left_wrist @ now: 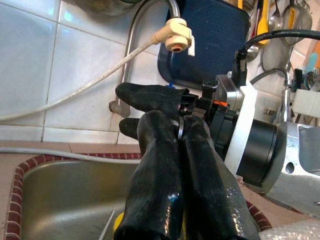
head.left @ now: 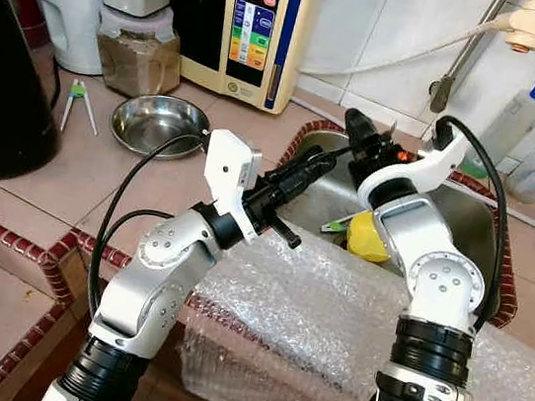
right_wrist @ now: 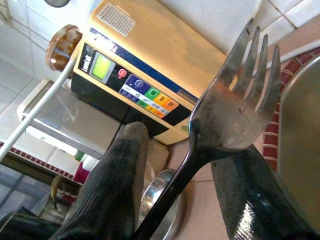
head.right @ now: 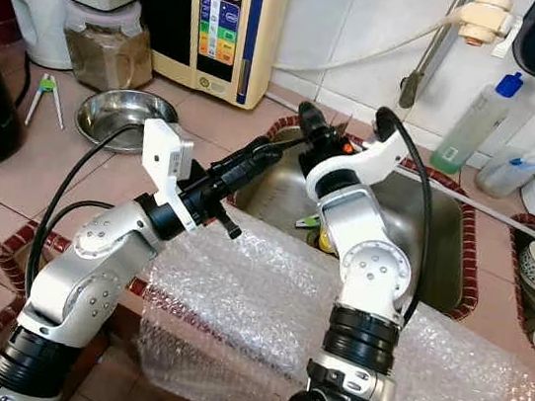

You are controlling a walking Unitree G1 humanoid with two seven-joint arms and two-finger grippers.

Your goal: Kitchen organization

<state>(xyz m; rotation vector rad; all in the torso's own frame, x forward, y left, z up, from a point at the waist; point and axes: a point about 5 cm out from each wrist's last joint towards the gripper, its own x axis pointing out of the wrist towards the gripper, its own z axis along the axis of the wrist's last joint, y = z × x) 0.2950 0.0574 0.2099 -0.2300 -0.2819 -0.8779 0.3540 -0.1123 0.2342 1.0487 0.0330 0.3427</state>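
A steel fork (right_wrist: 235, 100) points tines-out from my right gripper (right_wrist: 182, 137), whose two black fingers (right_wrist: 115, 180) stand apart on either side of its handle. That gripper (head.left: 361, 126) hangs over the back left corner of the steel sink (head.left: 464, 223). My left gripper (head.left: 325, 162) reaches across from the left to the base of the right gripper's fingers. In the left wrist view it (left_wrist: 180, 120) is shut, with a thin strip of the fork's handle (left_wrist: 180, 131) pinched between its fingers.
A steel bowl (head.left: 159, 123) and small green-handled tongs (head.left: 80, 102) lie on the tiled counter at left. A water purifier (head.left: 243, 23) and jar (head.left: 139, 53) stand behind. Bubble wrap (head.left: 311, 316) covers the counter's front edge. A yellow object (head.left: 370, 237) lies in the sink. Bottles (head.left: 518, 121) stand at right.
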